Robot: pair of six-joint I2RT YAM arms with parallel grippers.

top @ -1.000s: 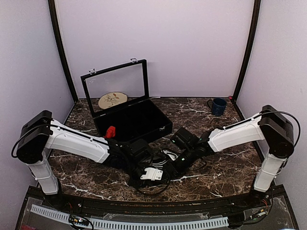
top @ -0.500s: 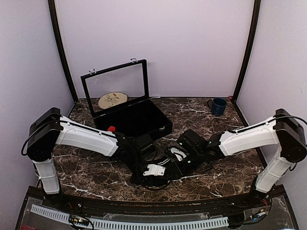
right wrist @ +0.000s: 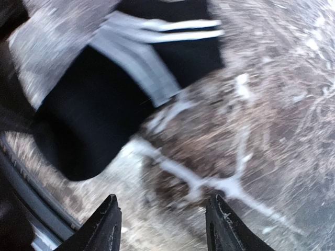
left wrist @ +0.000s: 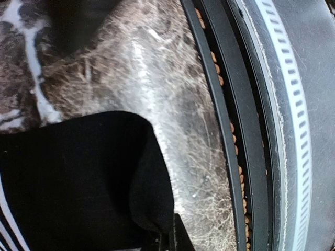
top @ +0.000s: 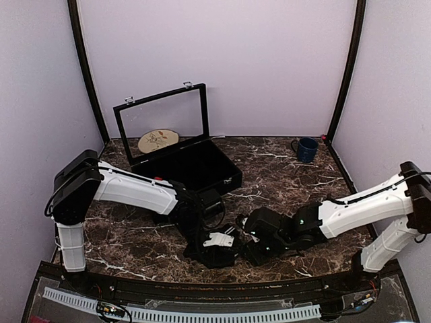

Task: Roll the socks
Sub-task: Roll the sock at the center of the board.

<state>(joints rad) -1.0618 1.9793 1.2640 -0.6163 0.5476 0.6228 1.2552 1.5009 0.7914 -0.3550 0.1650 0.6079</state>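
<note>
Black sock [right wrist: 89, 115] lies slantwise by the table's [top: 296, 195] front edge, striped end away from it; left gripper [left wrist: 167, 239] pinches it, right gripper [right wrist: 165, 222] gapes.

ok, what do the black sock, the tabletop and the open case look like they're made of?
Black sock: soft knit fabric, matte, with white stripes; it drapes and folds on itself. Tabletop: brown marble-look slab with white veins and a slight sheen; it could be stone or laminate. Case: rigid black shell, material unclear. Its lid holds a clear pane, glass or plastic, since the wall shows through.
</note>
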